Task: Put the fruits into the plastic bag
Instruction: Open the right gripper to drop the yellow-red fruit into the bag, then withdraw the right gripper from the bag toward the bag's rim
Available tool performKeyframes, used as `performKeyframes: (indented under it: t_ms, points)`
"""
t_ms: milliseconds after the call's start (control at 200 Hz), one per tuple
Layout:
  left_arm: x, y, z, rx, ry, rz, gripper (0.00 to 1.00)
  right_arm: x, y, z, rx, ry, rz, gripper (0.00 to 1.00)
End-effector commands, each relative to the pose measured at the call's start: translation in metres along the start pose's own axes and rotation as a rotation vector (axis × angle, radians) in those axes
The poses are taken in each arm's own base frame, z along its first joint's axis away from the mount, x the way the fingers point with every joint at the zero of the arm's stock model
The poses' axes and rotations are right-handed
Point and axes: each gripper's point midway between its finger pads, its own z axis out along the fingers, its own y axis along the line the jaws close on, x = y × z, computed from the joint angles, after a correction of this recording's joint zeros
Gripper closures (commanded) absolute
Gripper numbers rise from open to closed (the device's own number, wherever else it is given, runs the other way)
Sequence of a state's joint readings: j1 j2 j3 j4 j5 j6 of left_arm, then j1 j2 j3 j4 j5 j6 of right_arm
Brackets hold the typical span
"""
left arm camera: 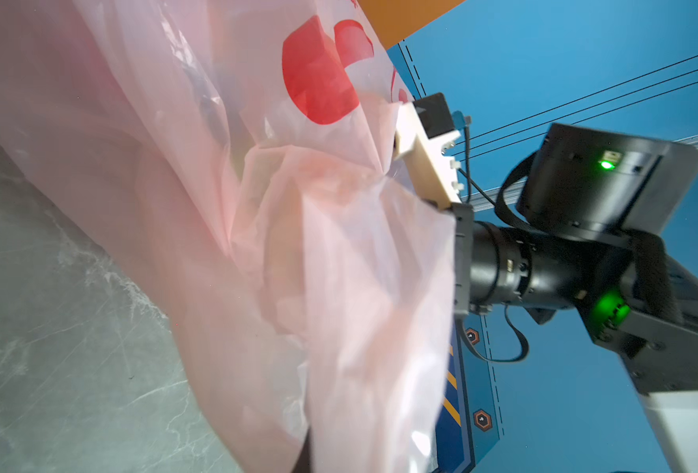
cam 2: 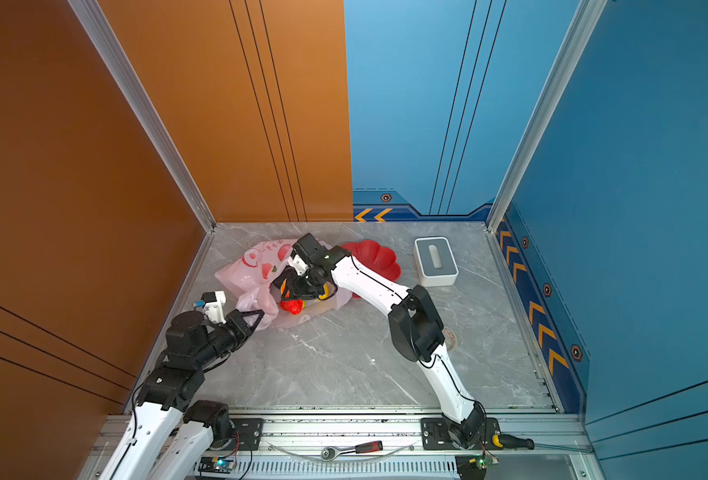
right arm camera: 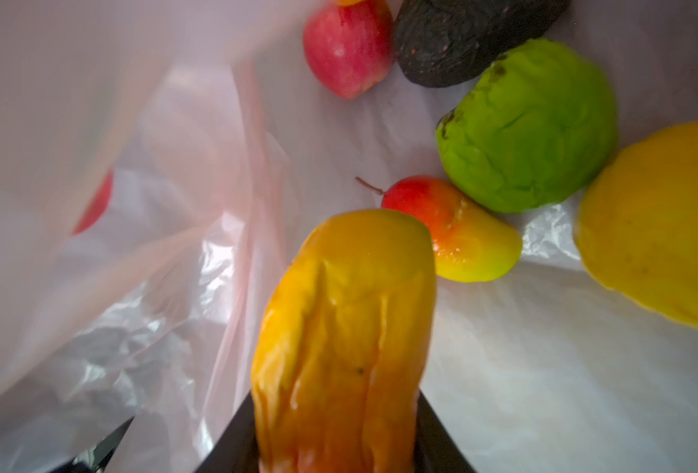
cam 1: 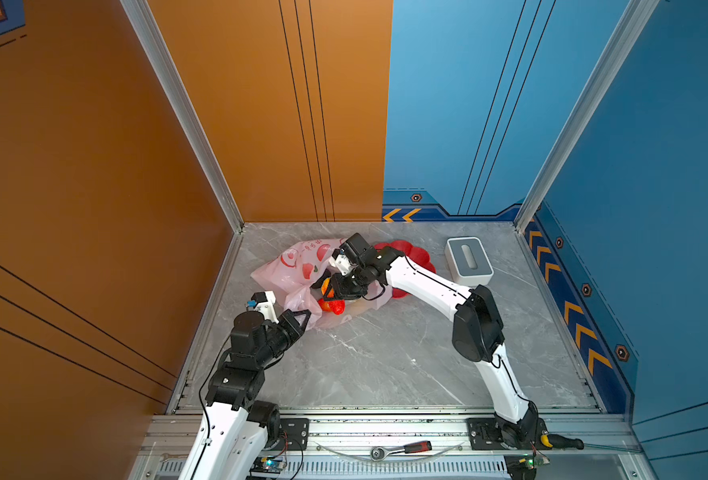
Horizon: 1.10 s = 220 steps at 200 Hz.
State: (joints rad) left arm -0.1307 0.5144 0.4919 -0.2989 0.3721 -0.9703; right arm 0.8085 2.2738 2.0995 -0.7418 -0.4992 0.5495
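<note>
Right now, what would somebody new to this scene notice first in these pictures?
The right gripper, reaching into the pink plastic bag at the back left of the table, clamps an orange-yellow mango. Beyond it in the bag lie a bright green fruit, a red apple and a dark avocado. The left gripper pinches the bag's near edge.

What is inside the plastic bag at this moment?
Inside the plastic bag: a red-pink apple, dark avocado, green fruit, small red-yellow mango and a large yellow fruit, plus an orange mango gripped by the right end effector. Folds hide the rest.
</note>
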Motion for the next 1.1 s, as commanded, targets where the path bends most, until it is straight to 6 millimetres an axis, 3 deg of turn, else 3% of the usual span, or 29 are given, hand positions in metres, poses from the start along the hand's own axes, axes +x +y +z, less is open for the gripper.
performKeyframes:
  t_ms: [0,380,551,856,1096]
  points:
    - [0.002,-0.003,-0.001,0.027,0.008,-0.006,1.00,-0.017,-0.016,0.005,0.068,-0.037,0.027,0.58]
    - [0.005,0.000,-0.001,0.026,0.017,-0.017,1.00,-0.048,-0.018,0.033,0.088,-0.143,0.044,0.59]
    - [0.005,0.000,-0.001,0.026,0.015,-0.018,1.00,-0.049,-0.018,0.038,0.075,-0.145,0.059,0.58]
    - [0.004,-0.001,-0.001,0.029,0.013,-0.018,1.00,-0.049,-0.015,0.044,0.047,-0.142,0.073,0.47]
    - [0.004,-0.003,-0.002,0.029,0.013,-0.014,1.00,-0.049,-0.012,0.045,0.037,-0.140,0.073,0.47]
